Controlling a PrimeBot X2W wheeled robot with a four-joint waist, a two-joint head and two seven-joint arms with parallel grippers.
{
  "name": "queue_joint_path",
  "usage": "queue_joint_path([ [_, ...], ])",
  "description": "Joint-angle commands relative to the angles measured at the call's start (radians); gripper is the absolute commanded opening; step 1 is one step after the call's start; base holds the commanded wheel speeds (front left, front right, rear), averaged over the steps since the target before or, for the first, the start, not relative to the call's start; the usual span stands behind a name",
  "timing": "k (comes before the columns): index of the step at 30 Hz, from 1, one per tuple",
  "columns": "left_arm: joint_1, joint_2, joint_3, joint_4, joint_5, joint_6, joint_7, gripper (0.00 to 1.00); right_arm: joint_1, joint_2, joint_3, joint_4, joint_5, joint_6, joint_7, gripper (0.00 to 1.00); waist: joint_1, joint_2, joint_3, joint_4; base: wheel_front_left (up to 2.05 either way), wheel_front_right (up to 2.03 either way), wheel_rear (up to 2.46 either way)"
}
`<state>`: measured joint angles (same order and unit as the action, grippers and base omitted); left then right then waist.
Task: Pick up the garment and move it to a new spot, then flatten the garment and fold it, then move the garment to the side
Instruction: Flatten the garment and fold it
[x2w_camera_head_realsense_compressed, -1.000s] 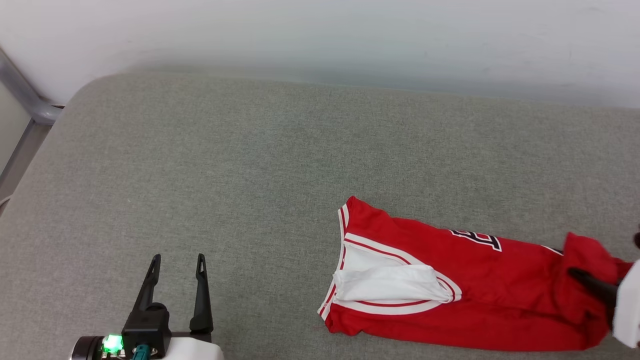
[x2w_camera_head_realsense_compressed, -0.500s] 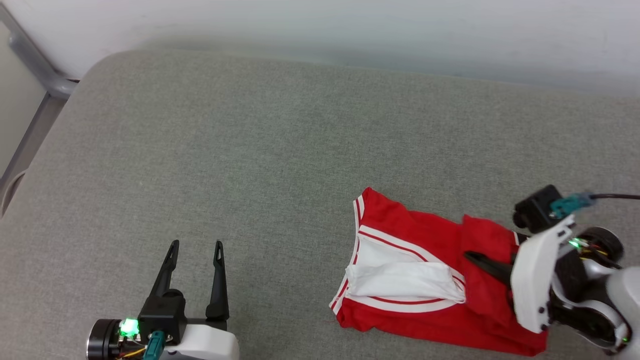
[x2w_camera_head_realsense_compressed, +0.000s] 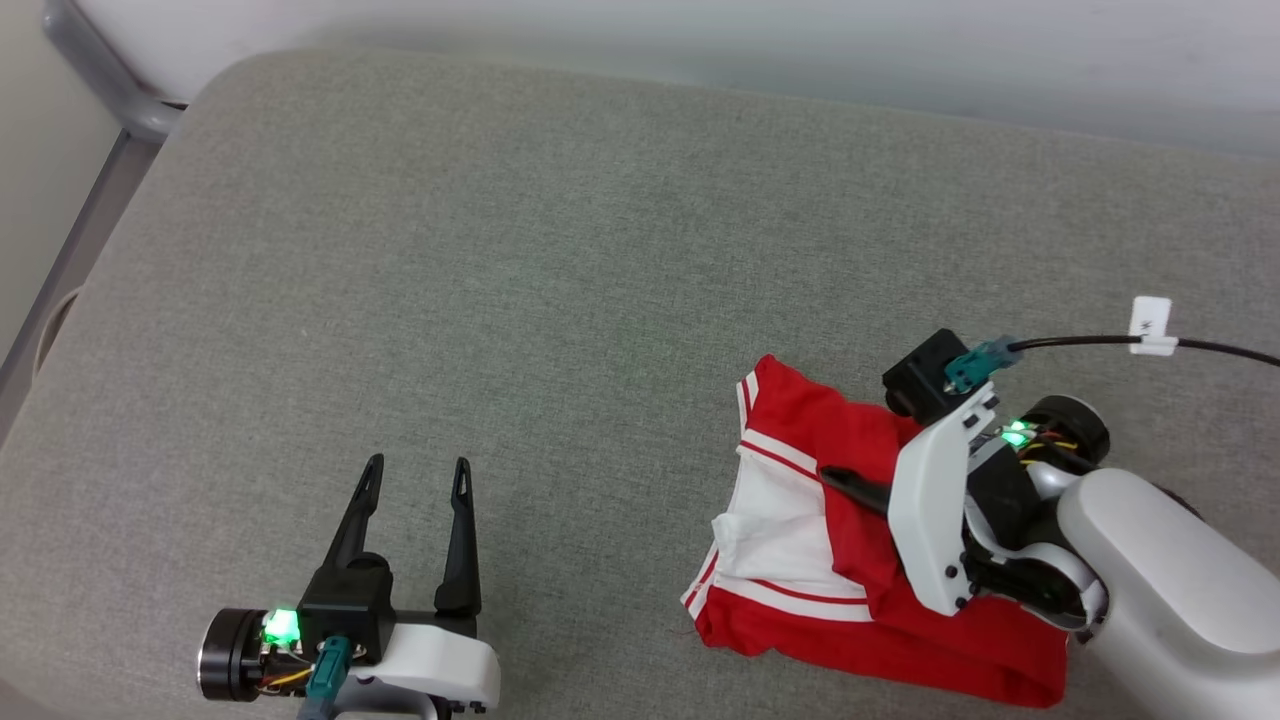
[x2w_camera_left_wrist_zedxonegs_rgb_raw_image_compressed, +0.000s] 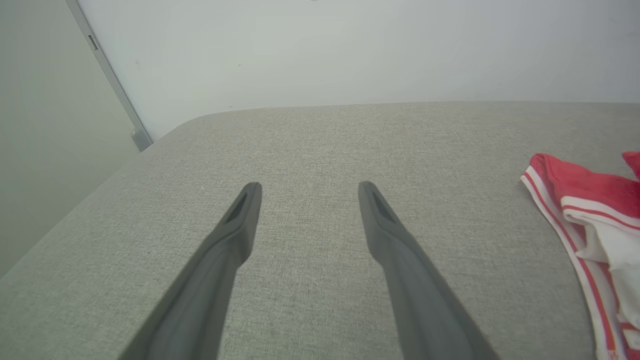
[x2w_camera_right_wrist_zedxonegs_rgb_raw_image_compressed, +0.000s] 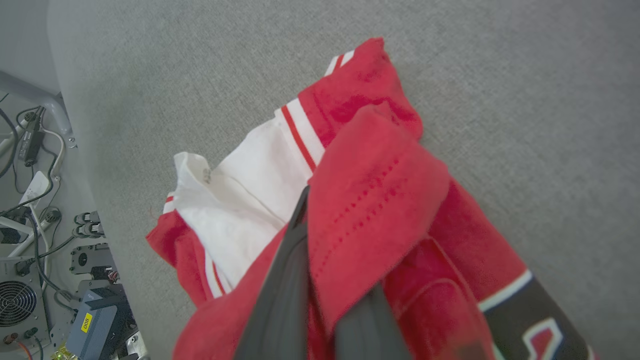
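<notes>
We've got the right claw (x2w_camera_head_realsense_compressed: 845, 483) pinched shut on a red flap of the shirt (x2w_camera_head_realsense_compressed: 790, 525), we reckon to drape it over the white sleeve just ahead of its tips; the bulk lies under it, left claw (x2w_camera_head_realsense_compressed: 418, 466) wide open, empty, parked clear.

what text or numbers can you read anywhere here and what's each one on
"008" or "800", tilted, cannot tell which way up: on a yellow sticker on a blue-grey box.
Black, white-edged print on the red shirt: only a cut-off part shows, unreadable.
White tag on the black cable: a dark mark, too small to read.
</notes>
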<state>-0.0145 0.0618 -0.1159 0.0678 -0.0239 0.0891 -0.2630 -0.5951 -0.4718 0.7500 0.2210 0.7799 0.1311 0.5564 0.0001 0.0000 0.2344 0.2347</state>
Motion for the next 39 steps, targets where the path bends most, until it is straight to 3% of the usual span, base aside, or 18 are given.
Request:
queue_joint_path([
  [1, -0.019, 0.000, 0.000, 0.002, -0.005, 0.001, -0.002, 1.00, -0.015, 0.011, 0.016, 0.024, -0.002, -0.001, -0.008, 0.00, -0.0001, 0.0000, 0.007, 0.008, 0.00, 0.00, 0.00],
  [7, -0.024, -0.004, 0.002, 0.009, -0.005, 0.004, -0.002, 1.00, -0.032, 0.016, 0.089, 0.141, 0.000, -0.001, -0.045, 0.00, -0.0001, 0.0000, 0.012, 0.012, 0.00, 0.00, 0.00],
  [8, -0.021, -0.004, 0.004, 0.012, -0.005, 0.005, -0.002, 1.00, -0.031, 0.014, 0.095, 0.150, 0.004, -0.001, -0.057, 0.23, -0.0001, 0.0000, 0.008, 0.010, 0.00, 0.00, 0.00],
  [10, -0.010, -0.005, 0.010, 0.015, -0.003, 0.006, -0.002, 1.00, -0.030, 0.002, 0.097, 0.151, 0.008, -0.001, -0.103, 1.00, -0.0001, 0.0000, -0.005, 0.003, 0.00, 0.00, 0.00],
  [21, 0.032, 0.009, 0.034, 0.013, 0.007, -0.002, -0.002, 1.00, 0.057, -0.099, -0.014, 0.020, -0.052, -0.001, -0.389, 1.00, -0.0001, 0.0000, -0.076, -0.075, 0.00, 0.00, 0.00],
  [25, 0.045, 0.015, 0.045, 0.008, 0.007, -0.005, -0.002, 1.00, 0.134, -0.100, -0.174, -0.013, -0.177, -0.001, -0.522, 1.00, -0.0001, 0.0000, -0.102, -0.121, 0.00, 0.00, 0.00],
  [26, 0.045, 0.015, 0.045, 0.008, 0.007, -0.005, -0.002, 1.00, 0.134, -0.100, -0.174, -0.013, -0.177, -0.001, -0.522, 1.00, -0.0001, 0.0000, -0.102, -0.121, 0.00, 0.00, 0.00],
  [30, 0.053, 0.022, 0.054, 0.004, 0.007, -0.006, -0.002, 1.00, 0.209, -0.058, -0.333, -0.029, -0.338, -0.001, -0.622, 1.00, -0.0001, 0.0000, -0.120, -0.152, 0.00, 0.00, 0.00],
  [35, 0.069, 0.027, 0.060, 0.000, 0.005, -0.012, -0.002, 1.00, 0.341, 0.078, -0.537, -0.070, -0.499, -0.001, -0.710, 1.00, -0.0001, 0.0000, -0.140, -0.182, 0.00, 0.00, 0.00],
  [39, 0.074, 0.028, 0.057, -0.003, 0.010, -0.017, -0.002, 1.00, 0.446, 0.188, -0.644, -0.120, -0.589, -0.001, -0.760, 1.00, -0.0001, 0.0000, -0.155, -0.197, 0.00, 0.00, 0.00],
])
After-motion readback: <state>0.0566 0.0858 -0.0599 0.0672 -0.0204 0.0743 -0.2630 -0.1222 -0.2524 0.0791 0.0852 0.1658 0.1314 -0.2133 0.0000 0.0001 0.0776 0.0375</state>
